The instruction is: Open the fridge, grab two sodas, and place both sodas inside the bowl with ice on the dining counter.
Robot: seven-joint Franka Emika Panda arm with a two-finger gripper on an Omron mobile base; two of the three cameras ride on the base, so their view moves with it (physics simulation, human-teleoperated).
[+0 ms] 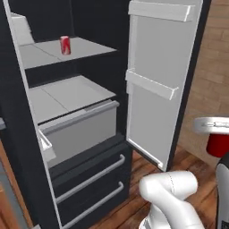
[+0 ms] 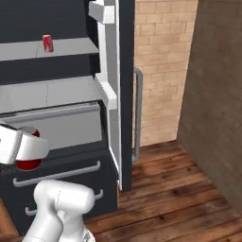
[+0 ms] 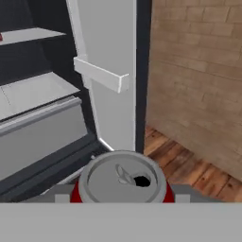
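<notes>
The black fridge stands with its right door swung wide open, grey shelves and drawers showing. One red soda stands upright on the upper shelf. A second soda sits between my fingers, silver top and tab facing the hand camera. My gripper is shut on it, outside the fridge and in front of the open door. The same held can shows red under my white hand, and at the right edge of the left base view. The bowl with ice and the dining counter are out of view.
A brick wall and a brown panel wall stand right of the fridge, with wood floor below. The open door's shelves jut out. Two drawer handles run across the fridge's lower front.
</notes>
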